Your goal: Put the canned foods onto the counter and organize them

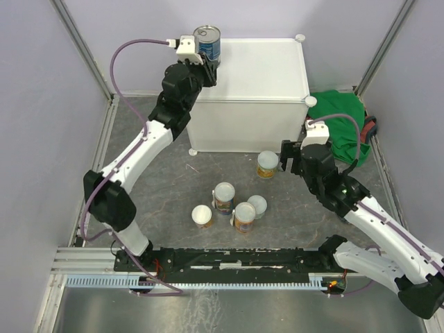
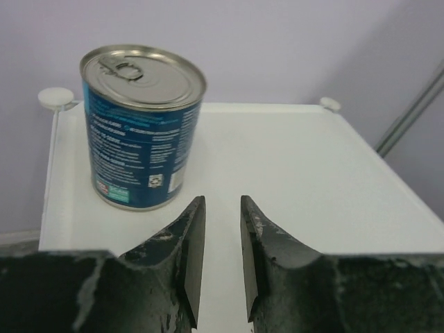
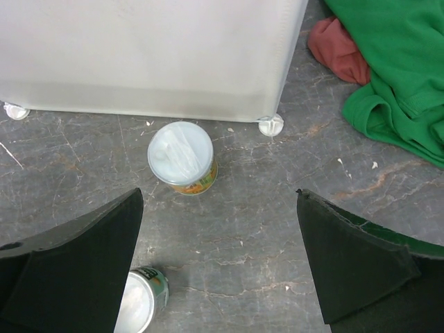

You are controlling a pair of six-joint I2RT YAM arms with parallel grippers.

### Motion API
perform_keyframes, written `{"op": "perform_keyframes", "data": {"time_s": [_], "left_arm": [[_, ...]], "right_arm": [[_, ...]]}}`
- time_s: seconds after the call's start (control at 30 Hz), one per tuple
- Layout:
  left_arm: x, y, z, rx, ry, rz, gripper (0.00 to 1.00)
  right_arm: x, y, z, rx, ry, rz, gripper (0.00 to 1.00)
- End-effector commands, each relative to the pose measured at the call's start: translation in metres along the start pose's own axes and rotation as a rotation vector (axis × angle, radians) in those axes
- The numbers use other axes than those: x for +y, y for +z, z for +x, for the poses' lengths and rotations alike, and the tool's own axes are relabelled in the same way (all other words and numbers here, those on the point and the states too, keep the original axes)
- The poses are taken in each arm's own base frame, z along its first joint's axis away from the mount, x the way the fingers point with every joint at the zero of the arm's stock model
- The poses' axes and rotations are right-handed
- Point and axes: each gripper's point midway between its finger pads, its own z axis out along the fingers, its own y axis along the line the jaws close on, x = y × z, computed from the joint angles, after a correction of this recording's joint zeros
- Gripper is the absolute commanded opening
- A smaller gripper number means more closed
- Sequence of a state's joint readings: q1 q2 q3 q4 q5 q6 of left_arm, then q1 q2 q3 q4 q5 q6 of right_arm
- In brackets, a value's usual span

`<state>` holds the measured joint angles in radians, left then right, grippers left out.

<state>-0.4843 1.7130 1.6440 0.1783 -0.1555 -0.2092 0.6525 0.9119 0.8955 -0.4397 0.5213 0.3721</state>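
A dark blue can (image 1: 207,43) with a silver pull-tab top stands upright on the far left corner of the white counter (image 1: 263,76). In the left wrist view the blue can (image 2: 141,128) is ahead and to the left of my left gripper (image 2: 222,202). That gripper's jaws are narrowly apart and empty above the counter top (image 2: 291,180). My right gripper (image 3: 219,198) is wide open and empty above the floor. A pale-lidded can (image 3: 180,156) stands ahead of it by the counter's front wall. Several more cans (image 1: 232,207) stand clustered on the floor.
A green cloth (image 1: 340,125) with a red piece (image 3: 338,48) lies to the right of the counter. A can (image 3: 142,302) stands by my right gripper's left finger. The counter's foot (image 3: 270,125) and corner knobs (image 2: 55,97) show. Pale lavender walls enclose the area.
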Motion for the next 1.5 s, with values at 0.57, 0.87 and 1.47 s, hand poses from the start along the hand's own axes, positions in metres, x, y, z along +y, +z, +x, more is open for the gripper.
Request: {"op": "perform_keyframes", "data": {"time_s": [0.57,0.87,1.47], "left_arm": [[-0.124,-0.122,0.038,0.126,-0.075,0.297,0.52],[-0.152,-0.162,0.056,0.189,-0.11,0.389,0.55],[-0.159,-0.209,-0.034,0.045,-0.349,0.428,0.71]], "right_arm": [[-0.12,-0.048,0.02,-0.043,0.308,0.749,0.99],[-0.168,-0.06,0.05,0.071,0.452,0.979,0.99],[-0.22,-0.066,0.091,0.199,0.604,1.122,0.99]]}}
